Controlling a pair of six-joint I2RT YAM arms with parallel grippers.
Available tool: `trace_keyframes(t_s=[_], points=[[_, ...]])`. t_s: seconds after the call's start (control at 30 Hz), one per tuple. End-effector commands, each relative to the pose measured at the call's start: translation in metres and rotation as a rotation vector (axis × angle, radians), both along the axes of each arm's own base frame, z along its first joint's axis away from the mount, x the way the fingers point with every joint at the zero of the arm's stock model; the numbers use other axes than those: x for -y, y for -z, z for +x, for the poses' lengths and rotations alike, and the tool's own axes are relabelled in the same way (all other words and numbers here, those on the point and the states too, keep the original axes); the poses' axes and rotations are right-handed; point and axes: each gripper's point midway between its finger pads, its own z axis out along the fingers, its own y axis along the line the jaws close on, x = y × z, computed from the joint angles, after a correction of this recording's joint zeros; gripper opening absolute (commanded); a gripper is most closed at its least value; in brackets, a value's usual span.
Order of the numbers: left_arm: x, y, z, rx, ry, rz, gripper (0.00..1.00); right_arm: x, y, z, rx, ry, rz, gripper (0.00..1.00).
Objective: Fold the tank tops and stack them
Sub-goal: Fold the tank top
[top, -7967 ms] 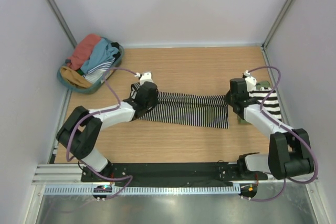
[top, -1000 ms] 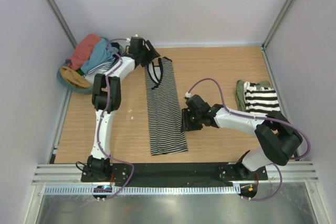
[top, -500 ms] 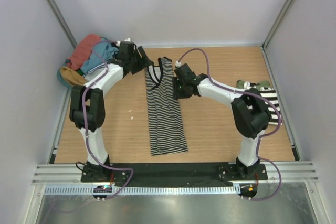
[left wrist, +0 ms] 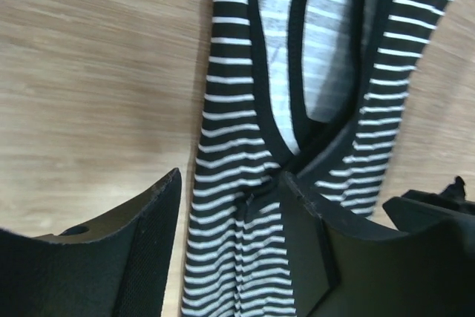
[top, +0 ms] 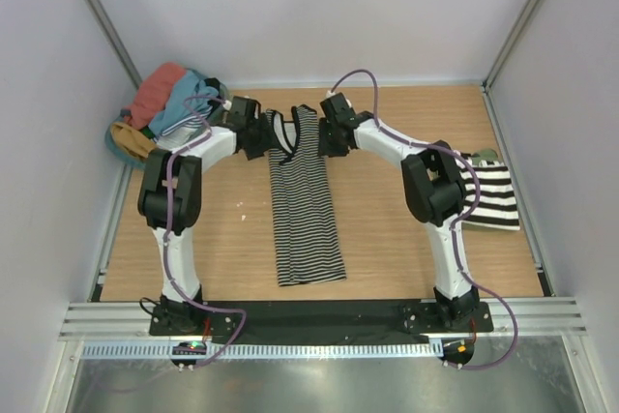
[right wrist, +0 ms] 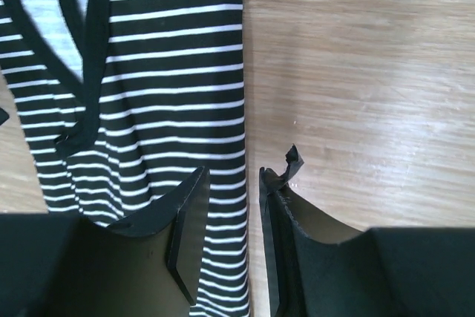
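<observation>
A black-and-white striped tank top (top: pixel 306 210) lies flat and lengthwise mid-table, neck toward the back. My left gripper (top: pixel 259 137) is at its left shoulder. In the left wrist view, that gripper (left wrist: pixel 230 177) is open, its jaws straddling the striped strap (left wrist: pixel 234 206) without pinching it. My right gripper (top: pixel 329 142) is at the right shoulder. In the right wrist view, it (right wrist: pixel 231 172) is open by a narrow gap over the top's right edge (right wrist: pixel 223 139), one finger (right wrist: pixel 185 220) above the cloth. A folded striped top (top: pixel 488 195) lies at the right, on an olive one (top: pixel 486 154).
A round teal basket (top: pixel 121 147) at the back left holds coral (top: pixel 160 84), teal blue (top: pixel 189 102) and mustard (top: pixel 133 137) tops. Grey walls close in the table on three sides. A torn bit of black tape (right wrist: pixel 295 161) sticks up from the right gripper's outer finger.
Both grippers have come to the striped top's shoulders: the left from the back near the basket, the right from beside the top's middle. The left jaws have narrowed.
</observation>
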Motion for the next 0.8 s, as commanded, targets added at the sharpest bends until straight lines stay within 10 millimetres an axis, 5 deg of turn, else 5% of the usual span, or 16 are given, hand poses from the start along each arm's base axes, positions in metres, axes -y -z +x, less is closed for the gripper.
trace_keyframes(t_s=[0.0,0.17,0.4,0.57,0.77], points=[[0.004,0.005,0.017,0.023,-0.010,0.007,0.56,-0.008,-0.009,0.011,0.022,-0.018,-0.001,0.40],[0.005,0.021,0.025,0.004,-0.018,0.020,0.50,-0.006,-0.001,0.023,0.027,-0.004,-0.005,0.36],[0.002,0.042,0.032,-0.029,-0.031,0.047,0.35,0.003,0.007,0.032,0.028,0.023,-0.018,0.01],[0.001,0.048,0.039,-0.038,-0.040,0.067,0.15,0.015,0.006,0.036,0.034,0.073,0.042,0.01],[0.004,0.063,0.050,-0.059,-0.037,0.075,0.03,0.022,0.015,0.036,-0.011,0.074,0.148,0.01]])
